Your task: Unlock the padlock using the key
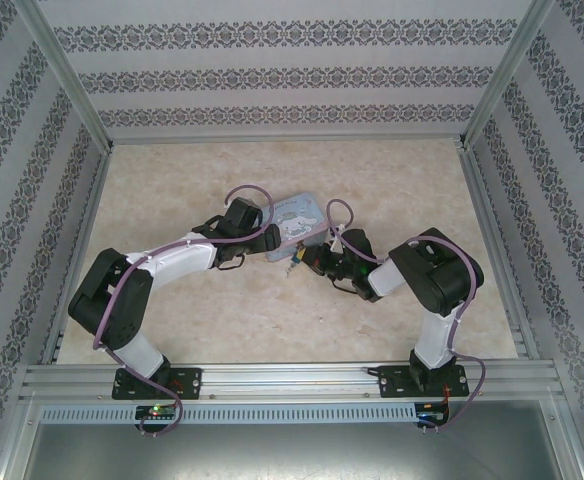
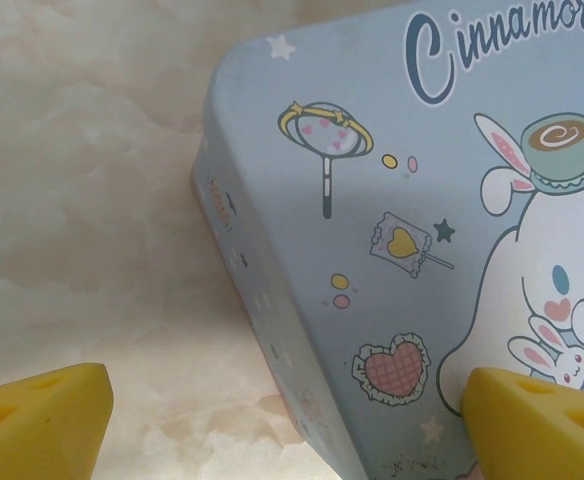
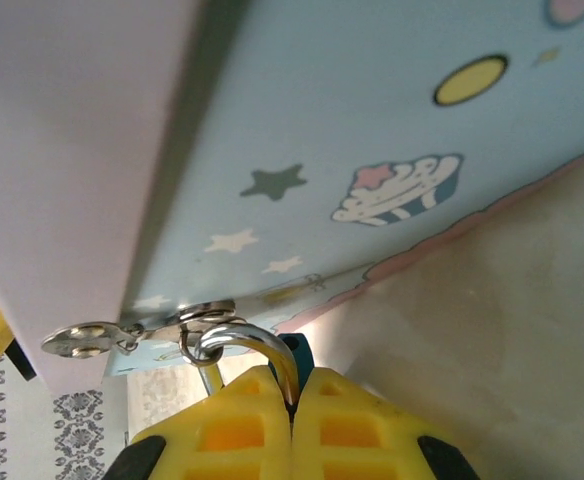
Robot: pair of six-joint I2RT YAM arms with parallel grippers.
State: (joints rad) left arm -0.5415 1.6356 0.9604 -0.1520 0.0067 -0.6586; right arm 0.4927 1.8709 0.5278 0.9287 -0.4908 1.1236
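Right wrist view: the yellow ribbed fingers [image 3: 242, 425] of the right gripper [image 3: 294, 388] are clenched together at lower centre. They nip the small bluish-teal metal padlock [image 3: 298, 352], whose body shows as a sliver at the seam between the tips. Its thin silver shackle [image 3: 257, 340] arches up and left from the body. It passes through a small metal hasp ring [image 3: 204, 318] on the edge of the pastel-blue, cartoon-printed rectangular tin [image 3: 372, 130] above. A flat silver tab [image 3: 77, 341] sits at left, linked beside the ring; its function cannot be determined. Whether the tiny dark grey key is seated in the lock under the pads cannot be told.

Left wrist view: the left gripper [image 2: 292, 430] is released, its yellow tips at the two lower corners of the frame with the tin's near corner between them. Contact with the tin cannot be confirmed.

Top external view: the tin lies at centre frame on the beige marbled table [image 1: 172, 330], with the left gripper at its left side and the right gripper at its lower edge, where the padlock hangs.

Assessment: the padlock is judged light, rigid and smooth, so prone to slip or pivot on the ring. It is best held across the flat faces of the body, with the keyhole end left clear; the shackle is too thin to grip. The tin looks light and may slide unless steadied.
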